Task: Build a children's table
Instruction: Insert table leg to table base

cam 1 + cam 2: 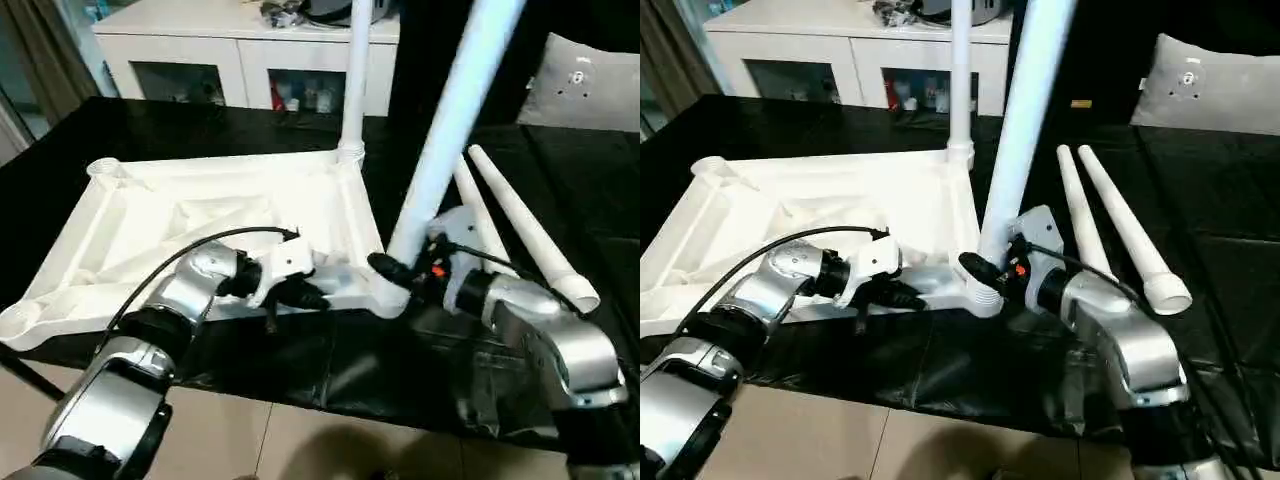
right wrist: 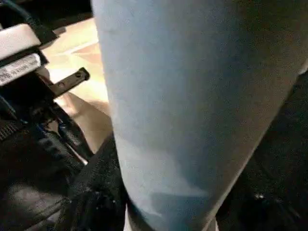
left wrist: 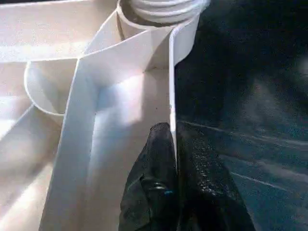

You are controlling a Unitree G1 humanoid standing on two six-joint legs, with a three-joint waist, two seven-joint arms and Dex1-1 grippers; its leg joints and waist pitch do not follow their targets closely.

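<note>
The white table top (image 1: 190, 215) lies upside down on the black surface, ribs facing up. One leg (image 1: 356, 70) stands upright in its far right corner socket. A second leg (image 1: 450, 120) leans to the right in the near right corner socket (image 3: 161, 9). My right gripper (image 1: 398, 272) is shut on this leg close to its base, and the leg (image 2: 192, 106) looms right before the wrist camera. My left gripper (image 1: 305, 295) is shut on the top's near rim (image 3: 172, 96), just left of that socket. Two more legs (image 1: 525, 235) lie loose to the right.
A white cabinet (image 1: 230, 60) with glass doors stands behind the black surface. A grey cushion (image 1: 590, 85) sits at the far right. The surface's front edge (image 1: 330, 395) runs just below my forearms, with tiled floor beyond.
</note>
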